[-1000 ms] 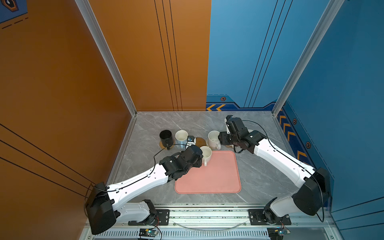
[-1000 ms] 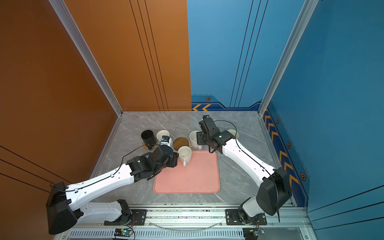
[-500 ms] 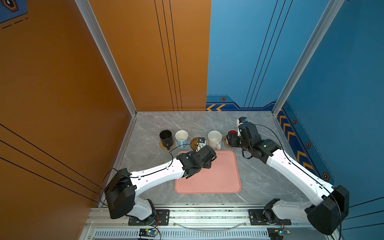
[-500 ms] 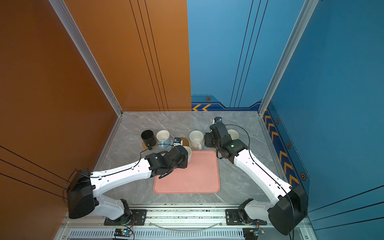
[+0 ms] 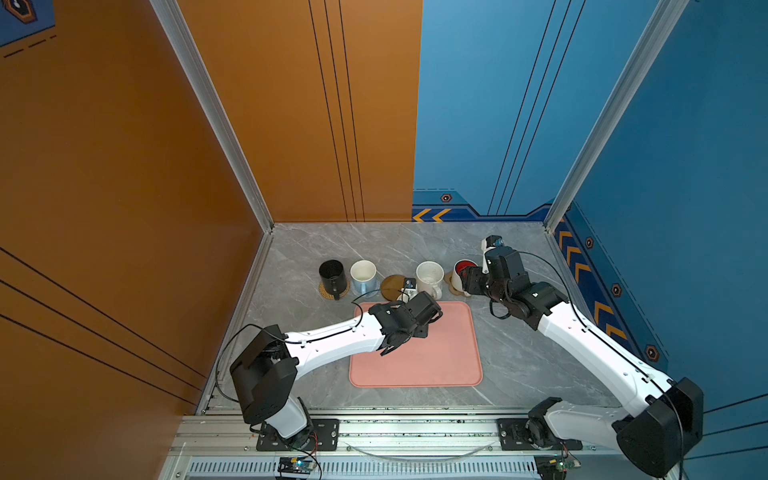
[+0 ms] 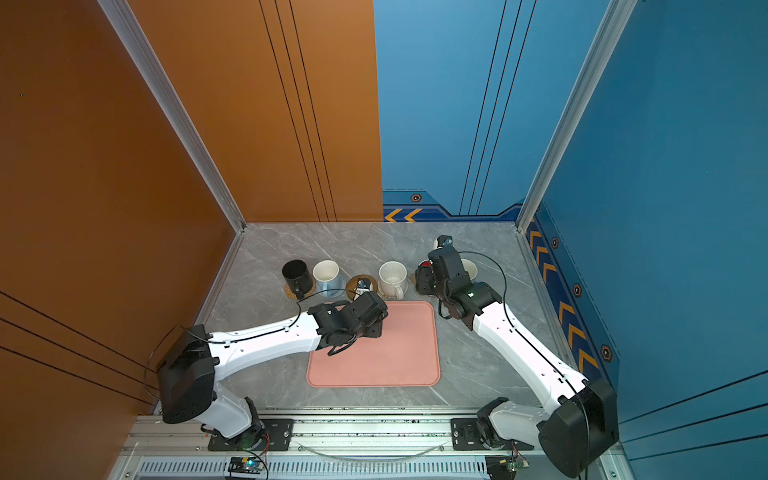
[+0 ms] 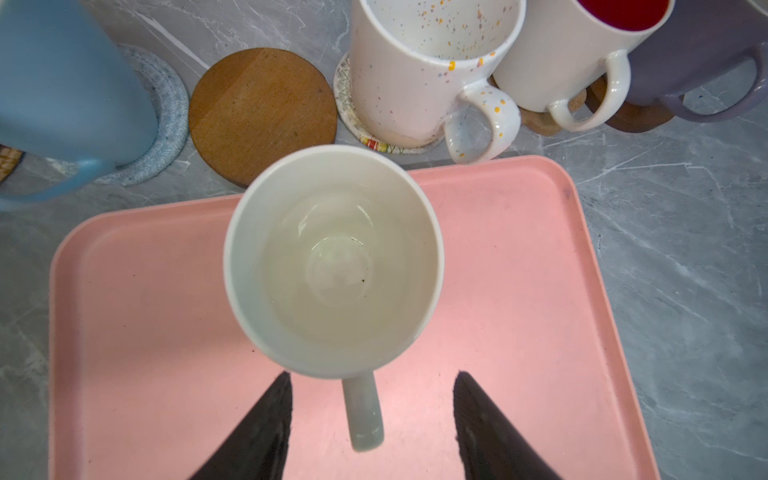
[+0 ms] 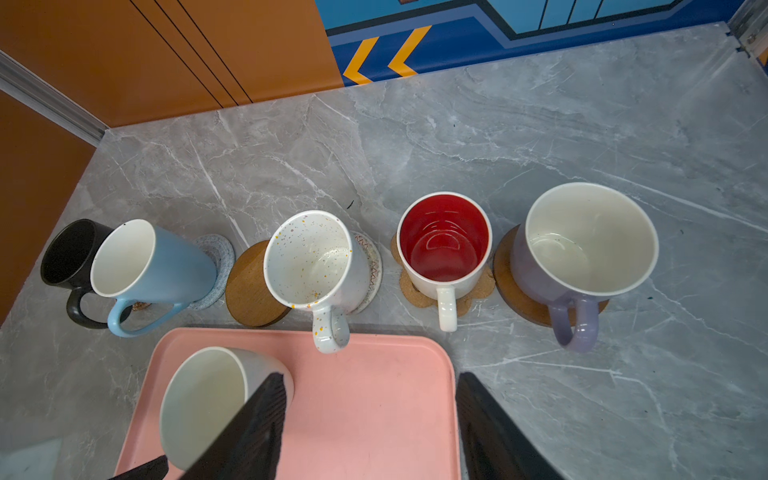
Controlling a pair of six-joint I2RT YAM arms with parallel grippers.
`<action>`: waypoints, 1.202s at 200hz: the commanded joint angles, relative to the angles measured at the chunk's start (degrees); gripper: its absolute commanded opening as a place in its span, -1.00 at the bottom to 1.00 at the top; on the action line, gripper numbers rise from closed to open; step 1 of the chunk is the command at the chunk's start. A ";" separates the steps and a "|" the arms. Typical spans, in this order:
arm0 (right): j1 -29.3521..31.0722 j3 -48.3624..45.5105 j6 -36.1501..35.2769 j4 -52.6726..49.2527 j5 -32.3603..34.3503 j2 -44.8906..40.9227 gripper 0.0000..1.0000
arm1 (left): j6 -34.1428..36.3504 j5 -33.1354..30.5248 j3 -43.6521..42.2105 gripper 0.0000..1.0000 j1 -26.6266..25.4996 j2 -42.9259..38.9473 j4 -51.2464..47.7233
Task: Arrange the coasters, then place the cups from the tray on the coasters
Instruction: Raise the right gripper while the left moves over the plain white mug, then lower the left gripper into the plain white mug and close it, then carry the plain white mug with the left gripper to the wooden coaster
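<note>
Bright, even light from above; shadows are soft and short. Both top views are sharp. Wrist views bulge at their edges; the light blue mug (image 7: 62, 83) looms slightly blurred, and faint glare curves inside the plain white mug (image 7: 332, 266).

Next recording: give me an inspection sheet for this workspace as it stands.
Surface: grey marble table.
Job's things: black mug, light blue mug, speckled mug, red-lined mug, lavender mug each on a coaster; plain white mug on pink tray; brown coaster vacant.
Clutter: nothing seen.
Grippers: left gripper open astride white mug's handle, not touching; right gripper open, empty.
Cables: black cable loops off each arm, unsnagged.
Surroundings: orange wall, blue wall.
</note>
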 commanded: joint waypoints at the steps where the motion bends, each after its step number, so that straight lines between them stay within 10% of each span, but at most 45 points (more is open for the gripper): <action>1: -0.69 -0.87 1.20 0.90 -1.16 -1.07 0.27 | -0.40 1.36 2.08 0.26 -0.07 2.10 -2.37; 176: -2.81 -2.73 1.64 2.03 -2.83 -1.37 0.27 | -1.85 2.97 4.49 -0.15 2.04 8.60 -4.10; 240: -2.98 -2.83 1.64 2.05 -2.91 -1.35 0.26 | -2.42 3.04 4.58 -0.69 2.44 9.42 -4.63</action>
